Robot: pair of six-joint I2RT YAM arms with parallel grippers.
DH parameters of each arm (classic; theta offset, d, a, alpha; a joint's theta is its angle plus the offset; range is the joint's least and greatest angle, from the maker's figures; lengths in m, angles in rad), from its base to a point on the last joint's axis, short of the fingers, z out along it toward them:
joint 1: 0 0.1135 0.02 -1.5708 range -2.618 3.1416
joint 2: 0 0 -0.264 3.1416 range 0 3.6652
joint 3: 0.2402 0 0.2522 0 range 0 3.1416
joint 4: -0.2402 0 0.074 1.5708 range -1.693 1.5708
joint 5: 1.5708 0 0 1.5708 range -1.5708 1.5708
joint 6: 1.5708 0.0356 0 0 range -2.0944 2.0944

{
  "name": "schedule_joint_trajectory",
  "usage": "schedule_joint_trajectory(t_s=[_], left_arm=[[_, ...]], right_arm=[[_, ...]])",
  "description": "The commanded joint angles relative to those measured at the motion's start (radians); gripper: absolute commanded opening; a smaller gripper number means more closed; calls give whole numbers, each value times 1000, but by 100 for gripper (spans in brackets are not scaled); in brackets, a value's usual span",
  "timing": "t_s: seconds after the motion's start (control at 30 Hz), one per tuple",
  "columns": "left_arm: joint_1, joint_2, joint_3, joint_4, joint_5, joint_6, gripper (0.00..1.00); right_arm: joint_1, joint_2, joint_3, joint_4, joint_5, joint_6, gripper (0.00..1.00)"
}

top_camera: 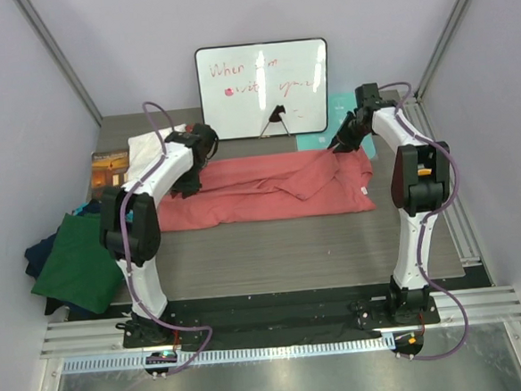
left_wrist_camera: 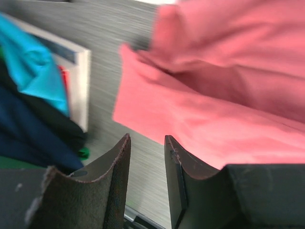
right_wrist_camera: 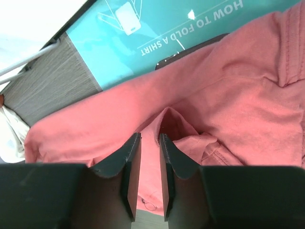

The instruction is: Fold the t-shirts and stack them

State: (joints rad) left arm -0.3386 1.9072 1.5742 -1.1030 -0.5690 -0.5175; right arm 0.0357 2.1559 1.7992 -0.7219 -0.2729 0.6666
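**Salmon-pink t-shirt**: spread crosswise over the far half of the grey tabletop, rumpled, with one part drawn up in a ridge toward its right far corner. That corner lies over the edge of the pale-teal mat, printed "HOW TO FOLD A SHIRT".

**Dark green t-shirt**: heaped at the left edge of the tabletop, well apart from the pink one.

**Navy t-shirts**: bunched under and beside the green one, in the same heap.

**Left tool**: above the left end of the pink shirt. Fingers stand a small way apart, bare tabletop shows through the gap, and nothing is held.

**Right tool**: low over the shirt's right far corner. Fingers stand a narrow way apart. A raised fold of pink cloth sits just off the tips, and none is seen pinched between them.

**Whiteboard**: upright at the far edge, behind the pink shirt, with red handwriting on it.
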Motion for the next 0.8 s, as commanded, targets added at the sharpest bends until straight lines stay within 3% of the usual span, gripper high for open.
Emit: schedule_joint_trajectory(t_s=[0.0,0.17,0.3,0.47,0.77], left_arm=[[-55,15,9,41,53,-24,35],[-123,47,46,69,142,-3,35],[-160,98,86,84,175,7,36],[-171,154,96,129,219,-3,36],[-172,263,156,124,216,8,34]], right_arm=[[3,-19,60,75,27,31,29],[3,-51,103,61,-29,12,30],[4,-166,51,-7,21,-105,34],[47,-318,-122,-48,-18,-154,38],[191,-387,-383,-8,-6,-160,39]])
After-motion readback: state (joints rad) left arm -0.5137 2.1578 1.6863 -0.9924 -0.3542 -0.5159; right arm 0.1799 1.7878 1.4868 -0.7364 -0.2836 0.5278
